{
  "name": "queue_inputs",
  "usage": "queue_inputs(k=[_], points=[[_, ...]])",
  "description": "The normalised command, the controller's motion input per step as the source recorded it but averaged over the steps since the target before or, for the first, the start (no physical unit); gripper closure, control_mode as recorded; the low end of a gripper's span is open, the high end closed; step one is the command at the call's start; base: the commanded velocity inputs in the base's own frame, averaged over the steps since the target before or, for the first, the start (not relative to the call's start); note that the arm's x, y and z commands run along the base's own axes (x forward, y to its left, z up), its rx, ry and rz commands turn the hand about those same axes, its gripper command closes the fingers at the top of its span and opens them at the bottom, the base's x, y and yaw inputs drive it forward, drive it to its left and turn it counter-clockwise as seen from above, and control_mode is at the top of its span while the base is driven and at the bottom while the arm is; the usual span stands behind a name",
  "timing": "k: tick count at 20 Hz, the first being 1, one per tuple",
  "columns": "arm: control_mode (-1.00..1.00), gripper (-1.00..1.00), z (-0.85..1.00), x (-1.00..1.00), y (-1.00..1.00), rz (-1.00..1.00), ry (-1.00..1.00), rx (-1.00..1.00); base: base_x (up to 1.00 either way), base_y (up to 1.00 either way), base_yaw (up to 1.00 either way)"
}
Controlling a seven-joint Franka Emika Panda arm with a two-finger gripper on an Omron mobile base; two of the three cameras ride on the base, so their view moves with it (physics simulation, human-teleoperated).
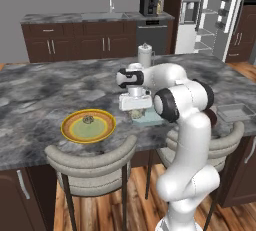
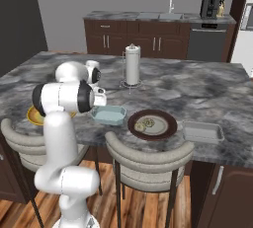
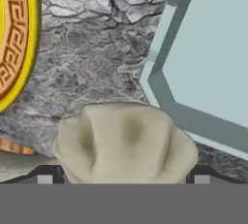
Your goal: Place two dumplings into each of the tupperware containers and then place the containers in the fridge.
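A beige wrinkled dumpling [image 3: 123,143] sits between my gripper's [image 3: 123,179] two finger tips, which stand wide on either side of it; whether they touch it I cannot tell. It is low over the counter, just left of the pale teal tupperware container [image 3: 208,63] and right of the yellow plate [image 3: 12,39]. In the left base view the gripper [image 1: 135,111] points down beside the teal container [image 1: 152,119]. Another dumpling [image 1: 89,120] lies on the yellow plate [image 1: 75,130]. Two dumplings [image 2: 143,123] lie on the brown plate [image 2: 165,126]. The clear container [image 2: 202,132] stands empty at the right. The fridge [image 1: 210,10] stands open.
A paper towel holder [image 2: 131,65] stands mid-counter behind the containers. Two stools [image 1: 92,162] are tucked under the counter's front edge, which runs close to the gripper. Cabinets, a sink and a coffee machine [image 1: 148,3] line the back wall.
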Motion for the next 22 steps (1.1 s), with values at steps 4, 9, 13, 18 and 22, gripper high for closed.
queue_inputs(k=[4,9,13,18,22], points=[[-1.0,1.0,0.0,0.43,-0.87,0.0,0.07,0.04,0.0,0.0,0.0],[-1.0,-1.0,-0.33,0.56,-0.2,0.01,0.0,0.01,0.0,0.0,0.0],[-1.0,-1.0,-0.48,0.7,0.06,0.02,-0.01,0.0,0.0,0.0,0.0],[-1.0,-1.0,-0.1,0.21,0.0,0.0,0.0,0.0,0.0,0.0,0.0],[-1.0,-1.0,-0.31,0.18,0.0,0.0,0.03,0.0,0.0,0.0,0.0]])
